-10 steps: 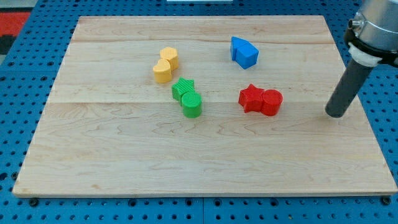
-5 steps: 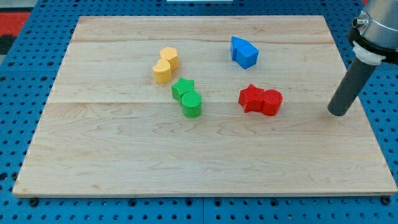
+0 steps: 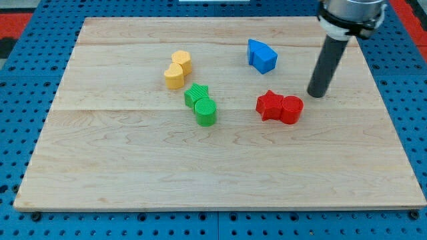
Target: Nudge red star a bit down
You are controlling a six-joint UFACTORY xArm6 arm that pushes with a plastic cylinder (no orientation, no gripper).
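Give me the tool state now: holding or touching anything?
No claw: my tip holds nothing, touches no block, up and right of the red cylinder beside the red star.

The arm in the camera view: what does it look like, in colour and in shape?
It ends in a straight, round, dark grey rod; my tip is its blunt lower end. Above the rod sits a wider dark collar with a white ring. No cables or markings show.

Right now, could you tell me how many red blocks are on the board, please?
2. The red star sits right of the board's centre, and the red cylinder touches its right side. My tip is just up-right of the pair. None looks hidden.
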